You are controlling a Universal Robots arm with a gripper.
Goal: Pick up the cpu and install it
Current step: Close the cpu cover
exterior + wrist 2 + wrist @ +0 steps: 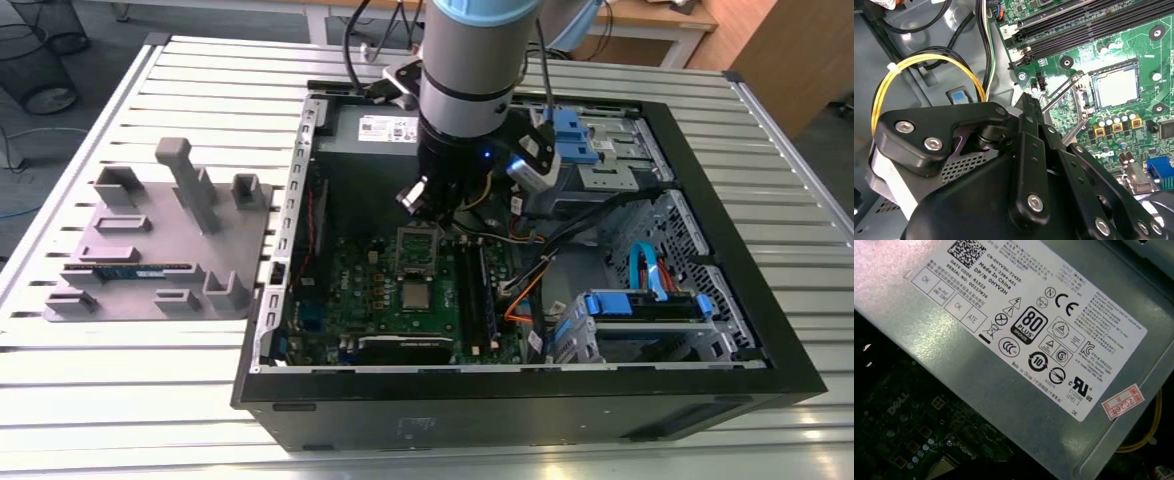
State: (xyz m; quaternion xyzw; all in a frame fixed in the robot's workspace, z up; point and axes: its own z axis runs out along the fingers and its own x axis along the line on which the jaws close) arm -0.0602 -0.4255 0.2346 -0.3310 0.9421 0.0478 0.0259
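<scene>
One step looks pretty much done to me: the cpu [418, 295] is lying flat in its socket on the motherboard [354, 290], just below the middle of the frame in the exterior view. It isn't in the gripper, and it isn't over on the grey tray [200, 290] at the exterior view's left, where the memory stick [127, 270] sits on the slatted worktop [200, 80].

The gripper [430, 212] hangs inside the open case, right above the socket frame [416, 245]. That frame is flipped open, lying between the gripper and the chip. In the second wrist view the fingers [1029, 130] look drawn close together with nothing between them, tip near the open frame and clear of the chip. The first wrist view is looking at the power-supply box [1004, 370] and its white label.

So my read is the pick and place part is over and the locking part isn't, since the frame isn't down yet. Getting it down would need a slow, even push on the frame itself. Any sideways nudge on the chip could shift it on the socket's contacts.
</scene>
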